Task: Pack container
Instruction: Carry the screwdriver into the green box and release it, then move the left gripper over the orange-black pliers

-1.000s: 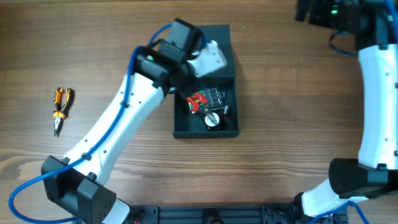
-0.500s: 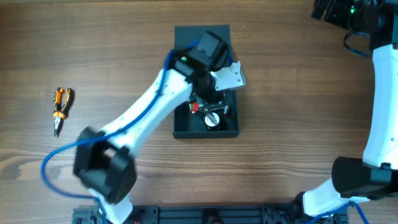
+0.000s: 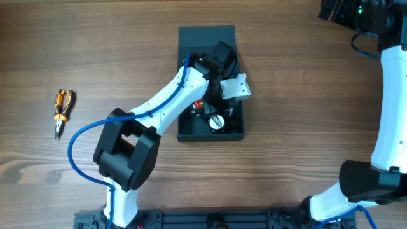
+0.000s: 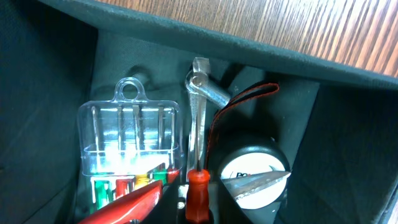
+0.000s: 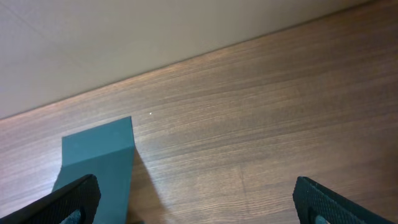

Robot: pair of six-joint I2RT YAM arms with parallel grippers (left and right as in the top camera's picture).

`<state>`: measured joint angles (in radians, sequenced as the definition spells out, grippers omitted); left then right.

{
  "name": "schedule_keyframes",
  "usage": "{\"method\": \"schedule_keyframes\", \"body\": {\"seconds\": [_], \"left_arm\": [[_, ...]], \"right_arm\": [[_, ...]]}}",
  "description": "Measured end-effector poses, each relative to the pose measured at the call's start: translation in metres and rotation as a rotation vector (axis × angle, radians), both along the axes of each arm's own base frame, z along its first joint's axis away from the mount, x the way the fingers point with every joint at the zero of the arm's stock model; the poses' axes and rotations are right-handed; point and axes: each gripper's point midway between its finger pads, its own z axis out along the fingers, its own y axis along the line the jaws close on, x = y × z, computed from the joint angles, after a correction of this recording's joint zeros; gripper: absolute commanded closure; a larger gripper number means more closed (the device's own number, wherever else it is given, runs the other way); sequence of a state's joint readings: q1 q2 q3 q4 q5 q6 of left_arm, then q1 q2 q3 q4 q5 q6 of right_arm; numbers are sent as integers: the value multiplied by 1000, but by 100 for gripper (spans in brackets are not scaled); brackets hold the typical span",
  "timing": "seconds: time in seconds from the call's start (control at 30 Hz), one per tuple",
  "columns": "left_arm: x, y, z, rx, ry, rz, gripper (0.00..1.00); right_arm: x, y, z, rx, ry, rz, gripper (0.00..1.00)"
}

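Note:
The container [image 3: 191, 44] is a dark teal-grey box in the middle of the table, with its flap lid laid open at the far end. My left gripper [image 3: 216, 108] reaches down inside it, and its fingers do not show clearly. In the left wrist view the box holds a clear case of bits [image 4: 130, 140], a red-handled screwdriver [image 4: 199, 186], a round black tape measure [image 4: 252, 171] and a red-handled tool [image 4: 124, 205]. My right gripper [image 5: 199, 205] hangs over bare table at the far right, wide open and holding nothing.
Orange-handled pliers [image 3: 62, 111] lie on the wood at the far left. The right arm [image 3: 388, 95] stands along the right edge. A teal-grey slab [image 5: 99, 162], seemingly the container's lid, shows at the lower left of the right wrist view.
My left arm has swung right over the container and lowered its wrist into the box, elbow folding in. The right arm shifted slightly right and then stayed still.

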<state>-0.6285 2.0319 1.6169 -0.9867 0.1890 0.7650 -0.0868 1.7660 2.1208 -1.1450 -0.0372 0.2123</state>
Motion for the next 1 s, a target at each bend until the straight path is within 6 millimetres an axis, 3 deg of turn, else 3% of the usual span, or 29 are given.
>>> {"method": "schedule_keyframes", "body": {"seconds": [0.1, 0.2, 0.3, 0.5, 0.6, 0.7, 0.83, 0.9, 1.0], "left_arm": [[-1, 1, 0, 3, 4, -5, 21], [-4, 2, -1, 6, 14, -4, 9], [-4, 2, -1, 8, 22, 19, 1], [-4, 2, 2, 7, 21, 38, 0], [-2, 5, 14, 3, -7, 62, 0], [-2, 13, 42, 4, -50, 98, 0], [9, 39, 106, -11, -182, 243, 0], [24, 68, 137, -18, -269, 399, 0], [48, 150, 183, -43, -377, 791, 0]], "right_arm": [[0, 0, 0, -1, 0, 1, 0], [0, 0, 0, -6, 0, 6, 0], [0, 0, 0, -9, 1, 9, 0], [0, 0, 0, -11, 1, 11, 0], [-1, 0, -1, -11, 4, 11, 0], [-2, 0, -2, -14, 10, 15, 0], [-2, 0, -2, -23, 14, 25, 0], [-3, 0, -3, -25, 18, 27, 0], [-4, 0, -4, -27, 22, 30, 0]]}}
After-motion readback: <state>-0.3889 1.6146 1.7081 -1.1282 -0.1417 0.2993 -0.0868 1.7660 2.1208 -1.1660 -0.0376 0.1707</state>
